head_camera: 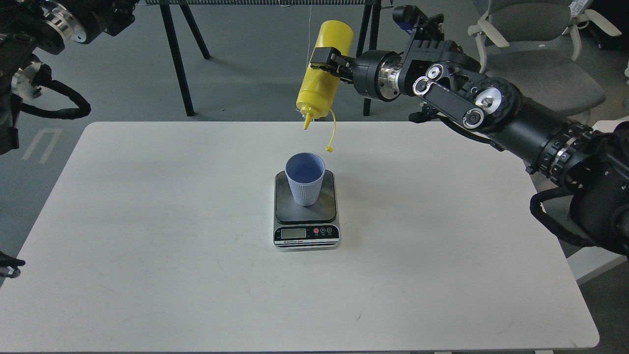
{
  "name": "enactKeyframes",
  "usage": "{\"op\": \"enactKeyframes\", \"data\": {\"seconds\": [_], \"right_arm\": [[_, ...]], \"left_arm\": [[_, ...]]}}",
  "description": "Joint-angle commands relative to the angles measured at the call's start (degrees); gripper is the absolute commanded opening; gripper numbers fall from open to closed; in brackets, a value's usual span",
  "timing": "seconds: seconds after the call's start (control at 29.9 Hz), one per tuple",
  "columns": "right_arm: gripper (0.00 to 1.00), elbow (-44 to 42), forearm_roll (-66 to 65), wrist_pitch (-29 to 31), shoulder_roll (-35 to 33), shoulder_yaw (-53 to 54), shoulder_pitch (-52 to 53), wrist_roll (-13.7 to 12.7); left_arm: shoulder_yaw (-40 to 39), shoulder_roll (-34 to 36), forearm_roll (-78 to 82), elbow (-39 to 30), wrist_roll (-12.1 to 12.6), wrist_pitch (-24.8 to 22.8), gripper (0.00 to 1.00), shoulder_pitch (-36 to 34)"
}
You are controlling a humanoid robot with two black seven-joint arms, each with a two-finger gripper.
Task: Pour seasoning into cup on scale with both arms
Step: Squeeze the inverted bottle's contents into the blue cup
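Head view, near edge: white surface (147, 275) takes up most of the picture, with the scale as landmark near its middle.
Scale (306, 211): lies flat on the surface, silver display front toward the camera, dark platform behind it.
Cup (305, 178): light blue, upright on the scale's platform, near its middle, mouth open upward.
Left arm (34, 59): well to the left of the scale along the picture's left edge; only thick joints and cables show, so its pincer is out of view.
Right arm (491, 113): enters from the right of the scale and reaches left, above and beyond it.
Right pincer (328, 60): closed around the middle of the seasoning bottle, fingers clamped on the yellow body.
Seasoning bottle (322, 73): held in the air beyond and above the scale, turned nearly upside down, nozzle pointing down, its tip above the cup's far rim and clear of it.
Tethered cap (329, 147): hangs loose on its yellow strap just right of the nozzle.
Beyond the scale: grey floor with black stand legs (177, 59); a grey chair (535, 54) far right.
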Motion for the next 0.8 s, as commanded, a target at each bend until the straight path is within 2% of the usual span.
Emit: {"op": "enactKeyframes", "data": {"seconds": [0.0,0.3,0.77], "right_arm": [[0.28,-0.6,-0.4,-1.7,0.7,-2.5,0.1,0.0],[0.28,-6.1,-0.3,-2.2,2.6,-4.2,-0.1,0.3],[0.29,-7.1,0.0,-2.3,2.6,-4.0,-0.8,-0.3]], "left_arm": [[0.0,-0.1,0.0,0.0,0.0,0.0,1.0,0.0],[-0.1,-0.5,0.0,0.0,0.0,0.0,1.0,0.1],[-0.8,-0.5,0.0,0.0,0.0,0.0,1.0,0.4]]}}
